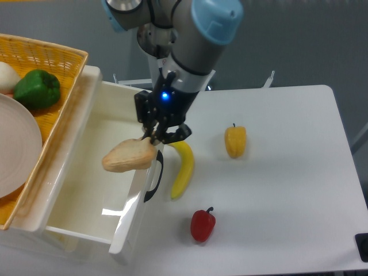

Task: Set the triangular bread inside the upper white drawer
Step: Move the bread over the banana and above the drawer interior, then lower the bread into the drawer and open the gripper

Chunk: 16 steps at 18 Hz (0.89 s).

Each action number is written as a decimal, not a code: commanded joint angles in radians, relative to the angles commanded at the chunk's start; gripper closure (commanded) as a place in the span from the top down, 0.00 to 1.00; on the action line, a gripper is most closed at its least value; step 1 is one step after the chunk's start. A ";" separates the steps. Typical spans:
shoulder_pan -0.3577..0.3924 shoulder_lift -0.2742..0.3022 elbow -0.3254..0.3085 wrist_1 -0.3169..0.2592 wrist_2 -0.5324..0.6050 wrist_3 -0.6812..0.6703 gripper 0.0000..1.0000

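fingers (154, 138) clamped on one corner of the bread (129, 156) | bread hangs over the drawer (86, 172) front wall | I should carry it further inward, lower, then let go past the rim

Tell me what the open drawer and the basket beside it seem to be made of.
The upper white drawer looks like glossy cream plastic: its floor and front rim show bright glare. The yellow basket looks like woven wicker or a plastic imitation, with a matte lattice weave.
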 joint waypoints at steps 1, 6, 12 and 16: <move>-0.003 0.000 -0.011 0.011 0.002 -0.003 0.00; -0.018 0.012 -0.054 0.055 0.017 -0.006 0.01; -0.037 0.005 -0.061 0.074 0.023 -0.012 0.24; -0.041 0.005 -0.072 0.075 0.026 -0.011 0.44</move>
